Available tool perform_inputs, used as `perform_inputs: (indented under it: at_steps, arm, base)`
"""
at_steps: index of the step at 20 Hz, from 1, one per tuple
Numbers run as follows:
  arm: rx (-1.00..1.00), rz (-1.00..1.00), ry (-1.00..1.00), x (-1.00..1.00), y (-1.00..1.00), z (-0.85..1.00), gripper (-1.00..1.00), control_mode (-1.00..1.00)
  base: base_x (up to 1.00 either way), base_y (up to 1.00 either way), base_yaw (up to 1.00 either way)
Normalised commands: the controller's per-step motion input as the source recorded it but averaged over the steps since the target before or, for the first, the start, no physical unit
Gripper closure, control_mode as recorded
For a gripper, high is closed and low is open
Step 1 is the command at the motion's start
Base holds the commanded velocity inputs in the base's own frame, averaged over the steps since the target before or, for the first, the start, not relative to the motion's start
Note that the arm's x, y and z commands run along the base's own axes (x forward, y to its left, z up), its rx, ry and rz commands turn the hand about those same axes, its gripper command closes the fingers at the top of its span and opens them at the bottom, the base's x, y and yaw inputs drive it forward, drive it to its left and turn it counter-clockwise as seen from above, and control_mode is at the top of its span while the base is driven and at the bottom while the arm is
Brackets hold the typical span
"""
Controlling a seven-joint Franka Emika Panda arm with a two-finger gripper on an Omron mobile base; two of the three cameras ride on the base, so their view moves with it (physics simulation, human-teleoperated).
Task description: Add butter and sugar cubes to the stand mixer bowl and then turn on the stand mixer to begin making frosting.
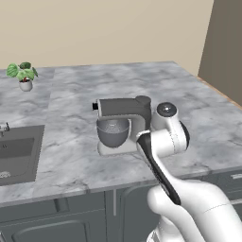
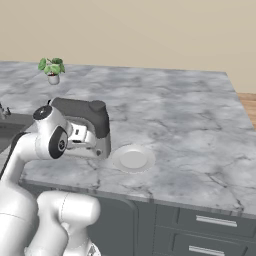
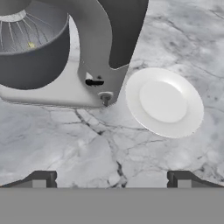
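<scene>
gripper point(image 3: 111, 178) open and empty above the counter point(image 3: 87, 144), stand mixer point(image 3: 103, 52) just ahead, its black knob point(image 3: 94, 82) beside the white plate point(image 3: 164, 102); risk of bumping this plate or missing the small knob.

The arm point(image 1: 189, 203) is built from thick, rounded white segments with a smooth, glossy shell. A long black band point(image 1: 158, 170) runs lengthwise down the forearm link, narrow and slightly raised against the white. The wrist joint ends in a round cap point(image 1: 166, 110) that is dark grey with a lighter centre, and a black ring point(image 1: 185, 136) edges the joint housing beside it. In the right base view a similar dark disc point(image 2: 42, 113) tops the wrist, and a black circular face with a pale hub point(image 2: 59, 143) marks the joint's side. The hand point(image 2: 80, 137) looks white with small dark details, though they are too small to make out. Two fingertips point(image 3: 41, 179) are dark grey, blocky and low.
</scene>
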Motion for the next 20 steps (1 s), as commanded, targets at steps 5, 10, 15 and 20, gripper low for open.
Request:
perform_inputs:
  at_steps: [5,10,15,20]
  arm:
    - [0.0,0.0,-0.11,0.11,0.0,-0.13,-1.0,-1.0]
    - [0.0,0.0,-0.05,0.34,0.0,-0.01,-1.0,-1.0]
    - [0.0,-0.01,0.0,0.42,0.0,-0.07,-1.0,-1.0]
    - [0.0,-0.01,0.07,0.34,0.0,-0.2,-1.0,-1.0]
  base:
    - [0.0,0.0,0.0]
    - [0.0,0.0,0.0]
    - [0.0,0.0,0.0]
    - [0.0,0.0,0.0]
